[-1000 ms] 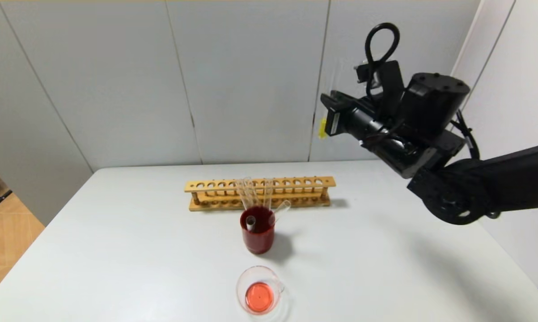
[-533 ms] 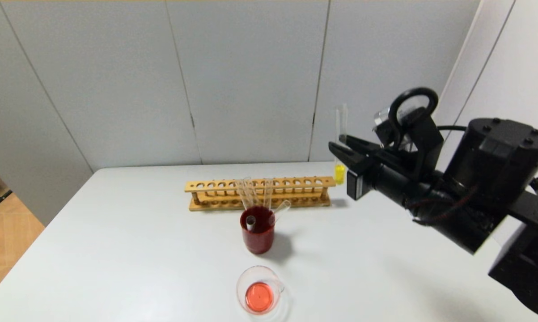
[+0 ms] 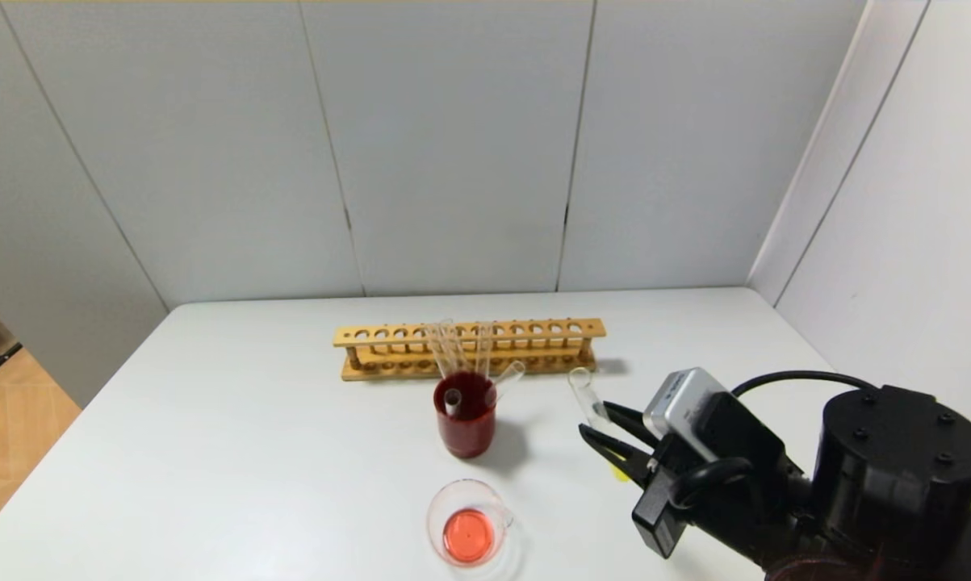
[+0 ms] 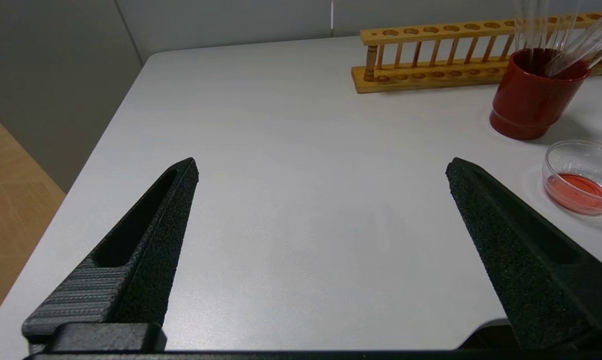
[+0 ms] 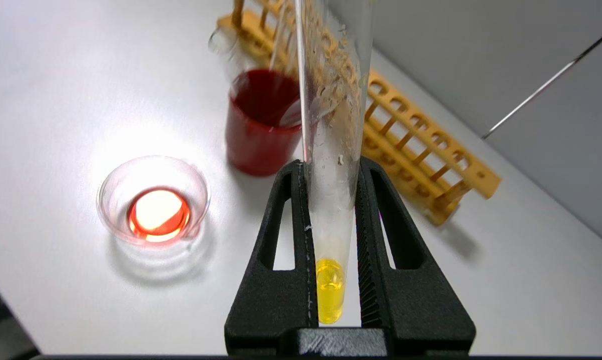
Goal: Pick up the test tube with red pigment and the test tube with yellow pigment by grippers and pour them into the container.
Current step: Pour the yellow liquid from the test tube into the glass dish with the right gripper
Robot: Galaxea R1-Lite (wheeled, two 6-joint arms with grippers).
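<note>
Tube of yellow pigment clamped in our right tool

Our right tool (image 3: 610, 440) hangs well above the desk (image 3: 251, 452), pinched tight on the test tube with yellow pigment (image 5: 331, 200). Its two fingers (image 5: 275, 280) press on either side of the glass. The yellow liquid sits in the rounded tip, below the fingers, and the open mouth of the tube rises above the fingers, tilted up and away from us in the head view.

Ahead of this tool and toward our left stands the container (image 3: 469, 528), a low clear beaker apart from the tube, with a pool of red-orange liquid already in its bottom. Farther out from the tool than the beaker is a dark red cup (image 3: 465, 420) with several clear tubes leaning in it; we cannot tell which of them is the test tube with red pigment. Just beyond the cup lies a wooden tube rack (image 3: 469, 347), lengthwise across the desk.

Our left tool (image 4: 321, 170) is spread wide with nothing between its fingers, held well above the near left part of the desk. The cup, rack and beaker all lie well off to its right.
</note>
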